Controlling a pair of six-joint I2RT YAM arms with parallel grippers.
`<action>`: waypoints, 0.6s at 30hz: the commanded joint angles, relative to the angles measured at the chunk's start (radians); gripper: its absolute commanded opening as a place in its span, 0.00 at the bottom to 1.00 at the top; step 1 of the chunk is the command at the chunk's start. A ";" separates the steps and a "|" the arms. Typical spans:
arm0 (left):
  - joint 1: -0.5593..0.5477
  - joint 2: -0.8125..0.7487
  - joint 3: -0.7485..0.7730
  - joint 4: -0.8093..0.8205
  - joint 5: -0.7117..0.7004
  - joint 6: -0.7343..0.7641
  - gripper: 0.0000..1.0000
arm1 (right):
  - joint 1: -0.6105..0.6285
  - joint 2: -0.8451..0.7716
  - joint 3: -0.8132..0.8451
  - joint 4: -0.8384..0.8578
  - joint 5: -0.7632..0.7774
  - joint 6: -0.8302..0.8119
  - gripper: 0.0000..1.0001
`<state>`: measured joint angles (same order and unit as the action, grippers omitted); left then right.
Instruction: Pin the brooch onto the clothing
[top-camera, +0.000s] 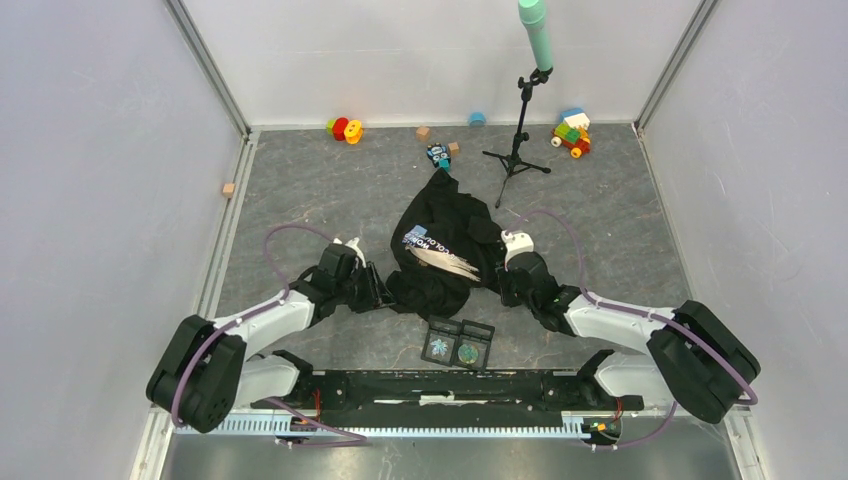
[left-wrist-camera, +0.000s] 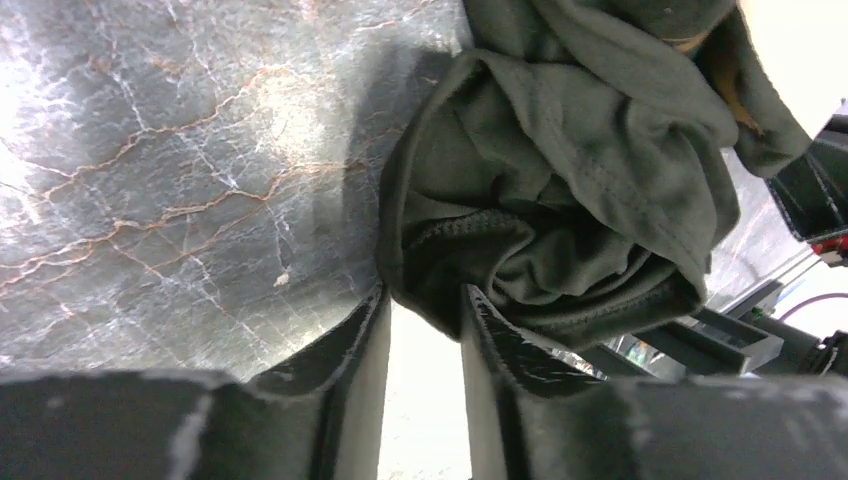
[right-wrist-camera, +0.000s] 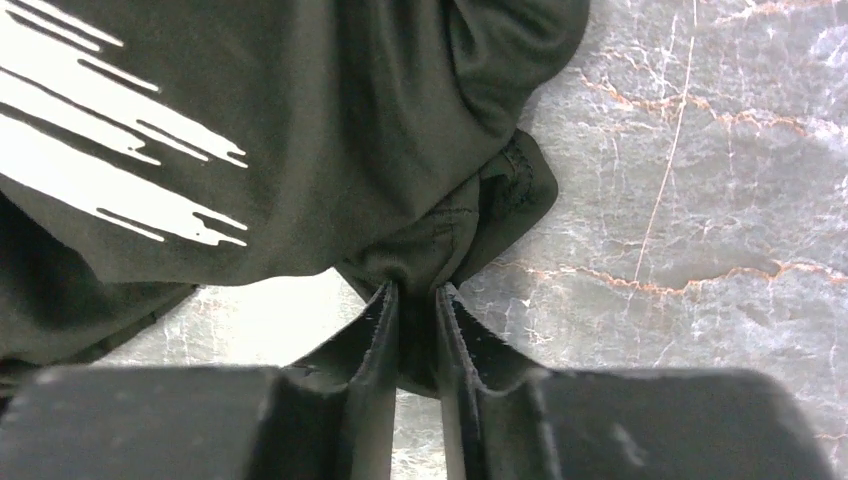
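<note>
The black T-shirt (top-camera: 445, 250) lies crumpled in the middle of the table, its white brush-stroke print and lettering facing up. My left gripper (top-camera: 385, 290) is at the shirt's left edge. In the left wrist view its jaws (left-wrist-camera: 425, 300) stand narrowly apart with the shirt's edge between the tips, not yet pinched. My right gripper (top-camera: 503, 285) is at the shirt's right edge. In the right wrist view it (right-wrist-camera: 415, 292) is shut on a fold of the shirt (right-wrist-camera: 330, 120). Two brooches lie in open black boxes (top-camera: 440, 345) (top-camera: 473, 348) near the front edge.
A microphone stand (top-camera: 520, 130) stands behind the shirt. Toys lie along the back wall: a red and yellow one (top-camera: 345, 128), a colourful block truck (top-camera: 572, 133), a small figure (top-camera: 438, 153). A wooden block (top-camera: 229, 189) lies at the far left.
</note>
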<state>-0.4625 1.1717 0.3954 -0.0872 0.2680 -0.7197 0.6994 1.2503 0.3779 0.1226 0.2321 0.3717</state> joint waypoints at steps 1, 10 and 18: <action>-0.005 0.045 -0.024 0.151 0.051 -0.086 0.28 | 0.001 -0.008 -0.014 -0.006 -0.006 0.020 0.13; 0.127 0.016 0.275 0.064 0.114 -0.130 0.02 | -0.042 -0.081 0.390 -0.263 0.230 -0.155 0.00; 0.634 -0.007 0.855 -0.267 0.233 0.011 0.02 | -0.202 -0.135 0.869 -0.333 0.236 -0.289 0.00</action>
<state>-0.0158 1.1893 0.9920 -0.1844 0.4252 -0.8055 0.5495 1.1809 1.0683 -0.1986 0.4141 0.1749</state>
